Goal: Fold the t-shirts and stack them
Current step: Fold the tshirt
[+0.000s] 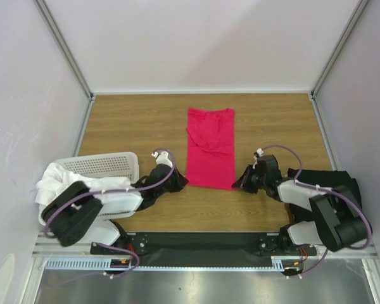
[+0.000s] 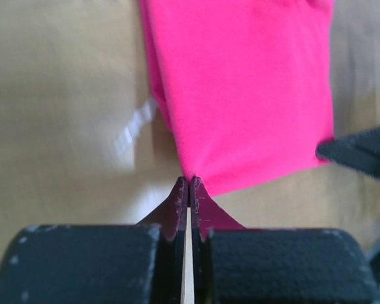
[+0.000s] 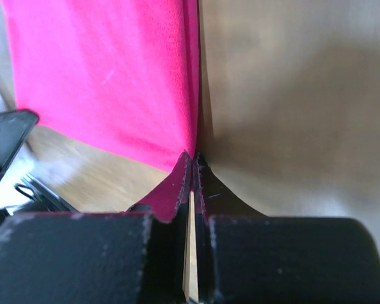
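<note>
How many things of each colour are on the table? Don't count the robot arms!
Pink: 1, the pink t-shirt, lying flat.
Black: 1, the black cloth heap; how many shirts are in it cannot be told.
White: 2, the white cloth heap and the white basket.
Total: 4

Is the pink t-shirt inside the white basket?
No, the pink t-shirt lies on the wooden table, apart from the white basket at the left.

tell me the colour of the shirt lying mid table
The t-shirt is bright crimson-pink; top external shows it best.
</note>
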`<state>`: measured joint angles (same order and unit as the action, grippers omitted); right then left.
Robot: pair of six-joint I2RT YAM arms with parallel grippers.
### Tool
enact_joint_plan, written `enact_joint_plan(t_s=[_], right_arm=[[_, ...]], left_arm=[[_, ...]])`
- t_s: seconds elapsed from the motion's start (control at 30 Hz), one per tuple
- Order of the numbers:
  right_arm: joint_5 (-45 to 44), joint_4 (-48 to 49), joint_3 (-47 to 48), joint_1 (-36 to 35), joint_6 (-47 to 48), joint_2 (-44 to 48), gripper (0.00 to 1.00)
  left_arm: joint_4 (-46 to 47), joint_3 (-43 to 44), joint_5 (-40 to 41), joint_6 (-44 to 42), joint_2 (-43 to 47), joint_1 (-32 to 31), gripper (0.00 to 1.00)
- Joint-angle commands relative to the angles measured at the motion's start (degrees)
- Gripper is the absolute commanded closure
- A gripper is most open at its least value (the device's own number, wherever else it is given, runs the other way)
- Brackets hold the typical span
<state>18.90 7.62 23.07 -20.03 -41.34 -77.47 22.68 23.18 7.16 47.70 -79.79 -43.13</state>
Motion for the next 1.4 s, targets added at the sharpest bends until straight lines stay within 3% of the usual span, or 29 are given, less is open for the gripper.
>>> enact_joint_plan(t_s=[0.0, 0.07, 0.2, 0.33, 0.47, 0.63, 0.83, 1.1, 1.37], right_arm=[[-2.19, -7.44, -4.33, -1.84, 0.3, 5.47, 1.0], [-2.89, -10.6, -6.27, -4.47, -1.71, 11.01, 1.0], [-5.97, -17.18, -9.79, -9.39, -5.32, 21.55, 1.0], [-8.08, -26.48, -12.25, -15.19, -9.8, 33.67, 1.0], [-10.8, -36.34, -11.56, -21.09, -13.94, 48.6, 1.0], [-11.25, -43.65, -9.28, -23.91, -15.87, 55.93, 1.0], [-16.07, -43.74, 0.91, -23.91, -10.79, 47.78, 1.0], [-22.85, -38.65, 12.08, -22.69, -2.62, 37.14, 1.0], [-14.17, -32.14, 18.15, -12.41, 3.19, 25.99, 1.0]], left_arm=[[-9.9, -2.96, 5.49, -0.51, 7.61, -3.96, 1.0], [-13.61, -4.72, 8.74, 1.16, 13.3, -7.99, 1.0], [-29.48, -4.99, 16.56, 4.76, 22.19, -17.22, 1.0], [-37.34, -5.86, 21.84, 13.0, 28.27, -27.25, 1.0], [-42.35, -4.55, 24.39, 19.0, 27.67, -37.43, 1.0], [-57.11, 5.53, 32.82, 26.72, 22.93, -46.77, 1.0], [-62.23, 9.6, 39.15, 24.91, 27.04, -45.2, 1.0], [-50.2, 10.83, 32.22, 4.96, 33.82, -28.51, 1.0], [-44.58, 16.72, 25.99, -8.41, 29.87, -15.86, 1.0]])
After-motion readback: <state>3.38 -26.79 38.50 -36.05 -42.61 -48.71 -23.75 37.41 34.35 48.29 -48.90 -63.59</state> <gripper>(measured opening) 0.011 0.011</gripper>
